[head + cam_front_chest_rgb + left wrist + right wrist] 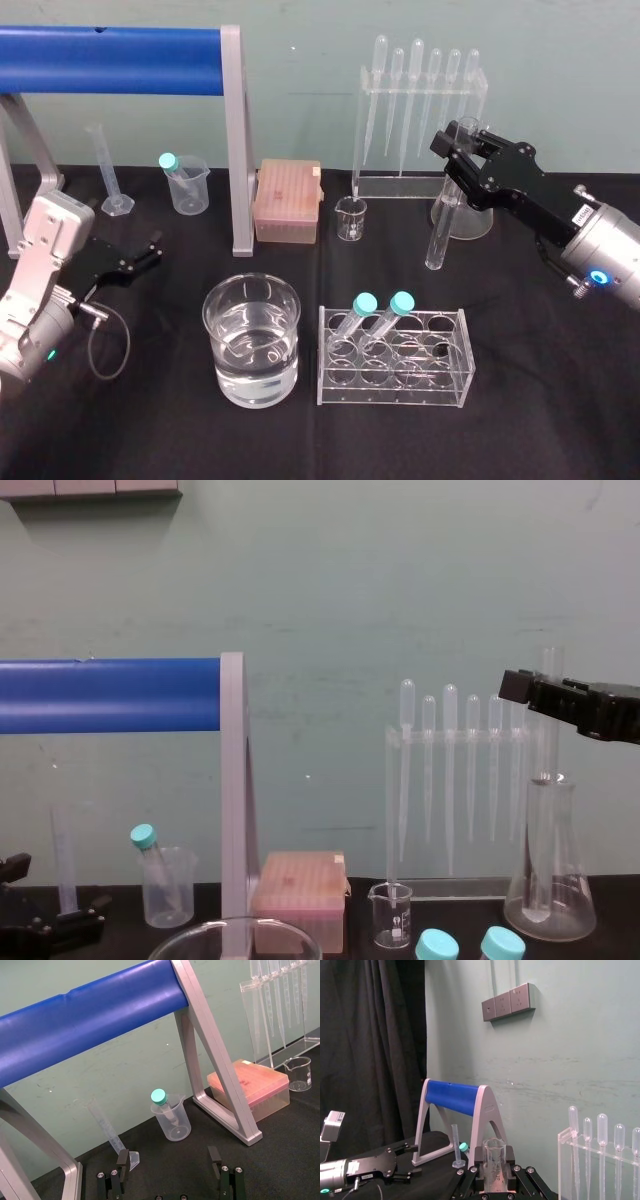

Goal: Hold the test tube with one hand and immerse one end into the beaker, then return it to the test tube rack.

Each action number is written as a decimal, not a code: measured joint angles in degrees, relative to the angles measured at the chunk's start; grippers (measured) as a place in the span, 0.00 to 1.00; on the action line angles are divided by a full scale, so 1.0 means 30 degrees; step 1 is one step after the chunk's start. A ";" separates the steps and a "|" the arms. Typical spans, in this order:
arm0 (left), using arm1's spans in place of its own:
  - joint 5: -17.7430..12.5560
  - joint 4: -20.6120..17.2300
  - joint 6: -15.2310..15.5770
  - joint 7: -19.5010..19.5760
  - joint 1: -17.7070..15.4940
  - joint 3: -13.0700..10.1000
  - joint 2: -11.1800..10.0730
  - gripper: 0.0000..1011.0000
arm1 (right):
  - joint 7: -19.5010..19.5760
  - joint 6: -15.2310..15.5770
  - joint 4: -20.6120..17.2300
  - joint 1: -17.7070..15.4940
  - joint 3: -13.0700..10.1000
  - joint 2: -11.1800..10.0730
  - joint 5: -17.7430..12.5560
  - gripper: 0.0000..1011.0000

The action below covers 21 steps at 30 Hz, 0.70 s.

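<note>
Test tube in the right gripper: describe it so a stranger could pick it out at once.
Find the clear pipette stand at the table's back right. Beside it the right gripper is shut on the test tube, held nearly upright before a conical flask. Unlike the teal-capped tubes in the rack, it is uncapped, plain-rimmed and stands in no rack.

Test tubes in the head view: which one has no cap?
The long slim clear glass test tube held by the right gripper; the other three tubes wear teal caps.
</note>
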<state>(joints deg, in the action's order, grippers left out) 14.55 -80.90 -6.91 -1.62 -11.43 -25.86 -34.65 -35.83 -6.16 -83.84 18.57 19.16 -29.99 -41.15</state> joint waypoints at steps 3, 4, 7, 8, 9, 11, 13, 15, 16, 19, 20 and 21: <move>0.0000 0.0000 0.0000 -0.0001 0.0000 0.0000 0.0000 0.99 | 0.0001 0.0000 0.0000 0.0000 0.0001 0.0001 0.0001 0.22; 0.0000 0.0001 0.0000 -0.0001 0.0000 0.0000 0.0000 0.99 | 0.0001 0.0000 -0.0001 -0.0001 0.0001 0.0001 0.0001 0.22; 0.0000 0.0000 -0.0001 0.0000 0.0000 0.0001 0.0000 0.99 | 0.0003 0.0000 -0.0001 0.0000 0.0001 0.0001 0.0001 0.22; 0.0001 0.0000 0.0000 0.0000 0.0001 0.0000 0.0000 0.99 | 0.0002 0.0001 0.0000 -0.0001 0.0001 0.0001 0.0002 0.22; 0.0000 0.0000 0.0000 -0.0001 -0.0001 0.0001 0.0000 0.99 | 0.0002 0.0000 -0.0001 0.0000 0.0001 0.0000 0.0001 0.22; 0.0001 -0.0001 0.0000 0.0000 0.0000 0.0001 0.0000 0.99 | 0.0002 0.0001 0.0000 0.0000 0.0001 0.0001 0.0001 0.22; 0.0001 0.0000 -0.0001 0.0000 -0.0001 0.0001 0.0000 0.99 | 0.0002 0.0000 0.0000 0.0001 0.0001 0.0000 0.0001 0.22; 0.0000 0.0000 0.0000 -0.0001 0.0000 0.0000 0.0000 0.99 | 0.0002 0.0000 -0.0001 0.0000 0.0001 0.0000 0.0001 0.22; 0.0001 0.0000 -0.0001 -0.0001 -0.0001 0.0000 0.0000 0.99 | 0.0002 0.0000 0.0000 0.0001 0.0001 0.0001 0.0002 0.22; 0.0001 0.0000 0.0000 0.0000 -0.0001 0.0000 0.0000 0.99 | 0.0003 0.0000 -0.0001 0.0000 0.0001 0.0000 0.0002 0.22; 0.0001 0.0000 -0.0001 -0.0001 0.0000 0.0000 0.0000 0.99 | 0.0002 0.0000 0.0000 0.0000 0.0001 0.0001 0.0002 0.22; -0.0001 0.0000 -0.0001 -0.0001 0.0000 0.0001 0.0000 0.99 | 0.0003 0.0001 -0.0001 0.0000 0.0001 0.0001 0.0002 0.22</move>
<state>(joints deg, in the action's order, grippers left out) 14.55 -80.90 -6.91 -1.62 -11.43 -25.86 -34.65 -35.82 -6.16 -83.84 18.57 19.16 -29.99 -41.15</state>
